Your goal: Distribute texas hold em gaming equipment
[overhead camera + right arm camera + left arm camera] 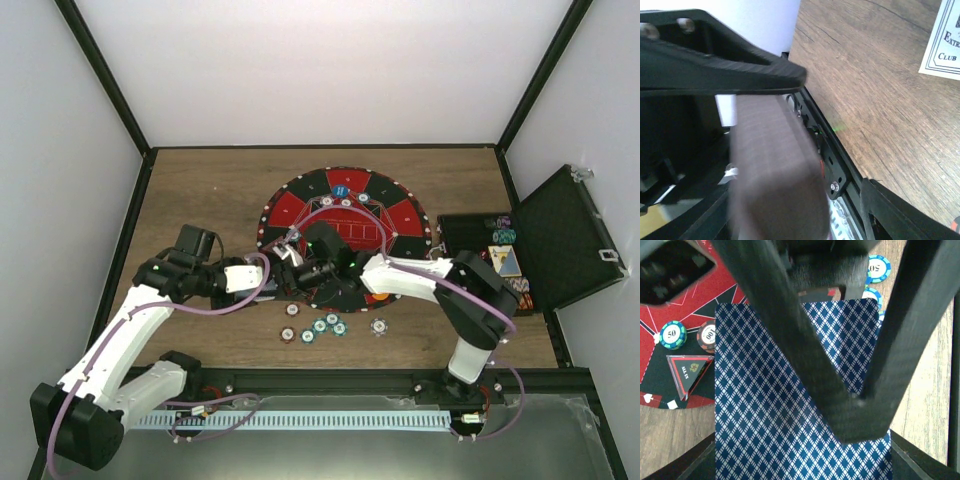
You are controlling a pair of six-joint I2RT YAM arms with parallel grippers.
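Note:
My left gripper [276,284] [802,462] is shut on a deck of blue diamond-backed cards [765,410] at the mat's near-left edge. My right gripper [300,267] [835,130] meets it there. One of its black fingers [860,415] lies on the deck's back. In the right wrist view the deck is a blurred grey block [775,165] between the fingers, with a gap to the lower finger [900,215]. Several striped chips [320,326] lie on the table in front of the mat. A green 50 chip [673,335] and a red 100 chip [707,336] sit on the mat.
The round red-and-black mat [400,215] carries a blue button [341,190] and chips at its far side. A black hinged case [560,235] stands open at the right with chips and cards inside. A white printed card [946,42] lies on the wood.

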